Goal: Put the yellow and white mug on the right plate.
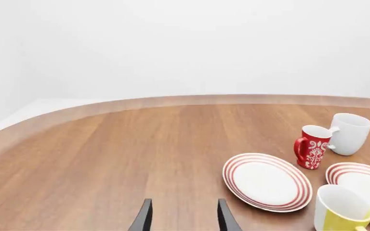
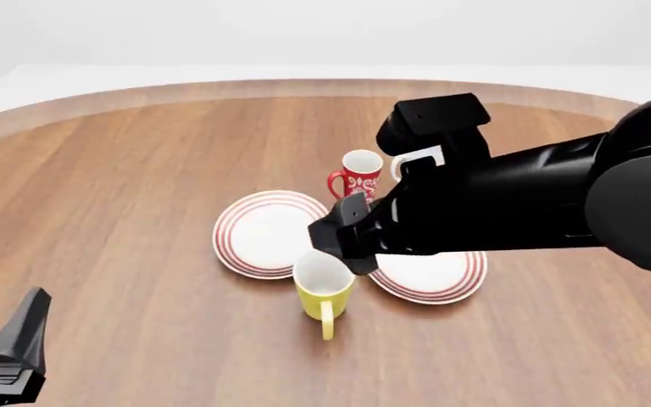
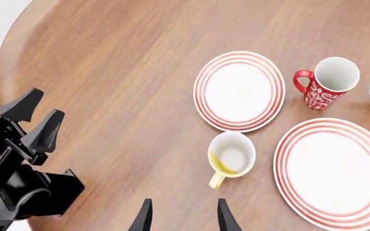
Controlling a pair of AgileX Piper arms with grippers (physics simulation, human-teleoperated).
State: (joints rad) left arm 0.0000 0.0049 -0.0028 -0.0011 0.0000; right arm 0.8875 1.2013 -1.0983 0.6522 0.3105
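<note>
Jaws parted, right gripper (image 3: 179,215) above yellow and white mug (image 3: 231,156).

text: none readable | red mug (image 2: 358,176): white ornamental pattern only, no letters

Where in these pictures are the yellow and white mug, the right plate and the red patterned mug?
yellow and white mug (image 3: 232,158): right wrist view, on its white inside.
right plate (image 3: 333,166): right wrist view, on its bare white centre.
red patterned mug (image 2: 361,178): front view, on its outer wall.
</note>
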